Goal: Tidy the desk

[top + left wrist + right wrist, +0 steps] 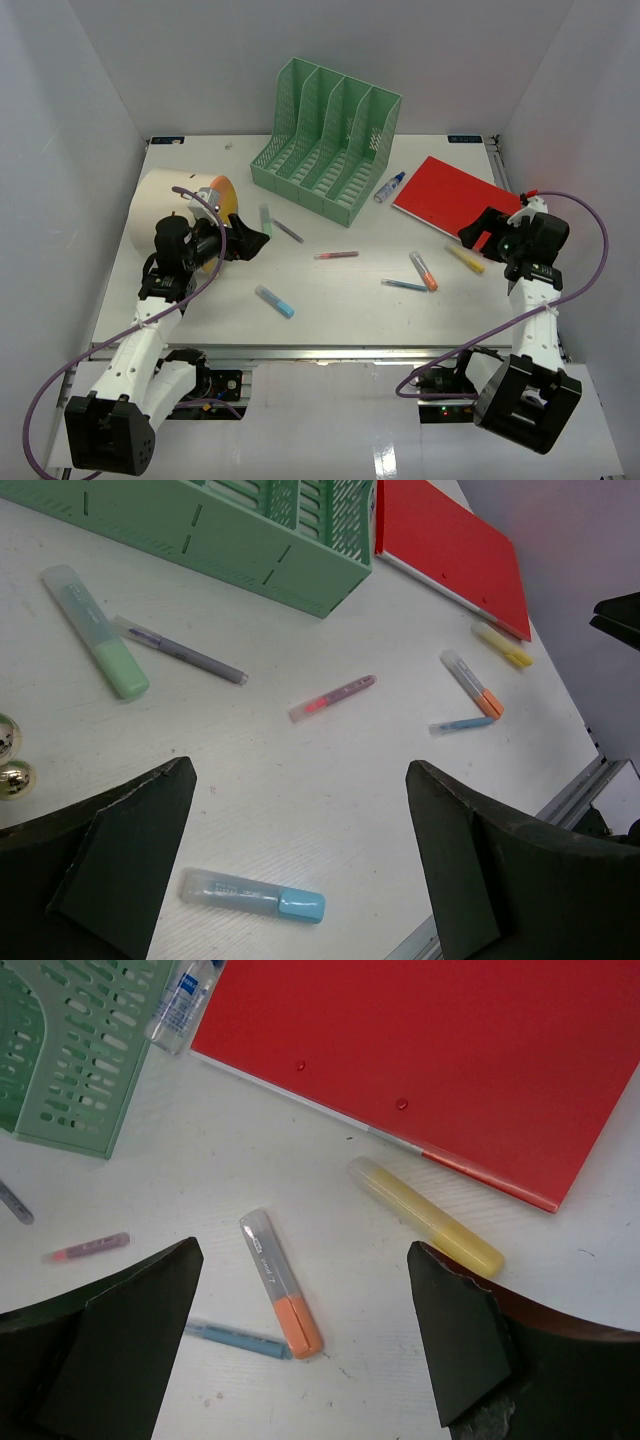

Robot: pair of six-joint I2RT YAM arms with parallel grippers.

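Observation:
The white desk [350, 325] is strewn with pens and highlighters. My left gripper [250, 240] hangs open over its left side; the left wrist view shows this gripper [300, 780] empty, with a blue highlighter [252, 895] on the desk between and below its fingers. My right gripper [478, 233] is open near the right edge. In the right wrist view it [305, 1250] is empty above an orange highlighter [281, 1285], a blue pen [240, 1338] and a yellow highlighter [425, 1217].
A green file organizer [325, 140] stands at the back, with a red notebook [455, 195] and a small bottle [390, 186] to its right. A tan cylinder [165, 205] lies at the left. A green highlighter [266, 220], purple pen [288, 231] and pink pen [336, 255] lie mid-desk.

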